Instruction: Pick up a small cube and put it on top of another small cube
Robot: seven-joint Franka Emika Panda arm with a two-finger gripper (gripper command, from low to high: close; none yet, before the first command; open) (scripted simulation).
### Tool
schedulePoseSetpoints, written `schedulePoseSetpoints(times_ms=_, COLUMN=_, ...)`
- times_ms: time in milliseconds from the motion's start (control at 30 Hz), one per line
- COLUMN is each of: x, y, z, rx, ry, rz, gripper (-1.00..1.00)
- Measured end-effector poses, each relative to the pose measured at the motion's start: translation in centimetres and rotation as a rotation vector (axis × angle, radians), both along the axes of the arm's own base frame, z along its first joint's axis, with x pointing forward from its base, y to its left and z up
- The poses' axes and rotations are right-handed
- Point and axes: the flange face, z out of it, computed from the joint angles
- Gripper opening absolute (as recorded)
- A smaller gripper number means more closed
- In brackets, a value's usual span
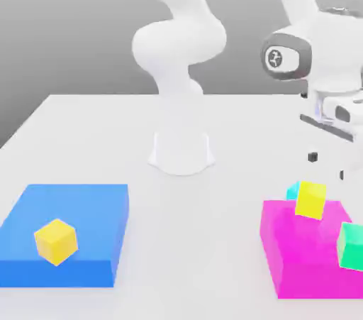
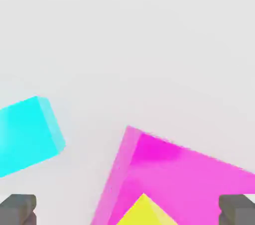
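One small cyan cube (image 1: 293,191) sits on the white table (image 1: 202,240) just behind a magenta block (image 1: 298,247), partly hidden by a yellow cube (image 1: 310,200) resting on the block, as a white robot arm (image 1: 315,42) leans in above. The gripper (image 1: 327,166) hangs over the far side of the block, its jaws spread wide and grasping nothing. A green cube (image 1: 352,246) rests on the magenta block at the exterior view's right, while at left a second, orange-yellow cube (image 1: 56,242) lies tilted on a flat blue block (image 1: 85,219).
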Motion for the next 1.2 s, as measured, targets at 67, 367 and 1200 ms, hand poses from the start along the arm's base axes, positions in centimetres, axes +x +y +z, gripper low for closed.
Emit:
schedulePoseSetpoints(times_ms=67, x=-2.2, y=0.0, z=-2.3, rx=-0.029, ry=0.024, rz=0.114, gripper=0.0)
schedulePoseSetpoints(times_ms=367, x=-2.9, y=-0.1, z=-8.9, rx=-0.038, ry=0.033, rz=0.147, gripper=-1.0)
schedulePoseSetpoints(times_ms=1200, x=10.4, y=3.8, z=4.7, rx=-0.037, ry=-0.01, rz=-0.062, gripper=-1.0)
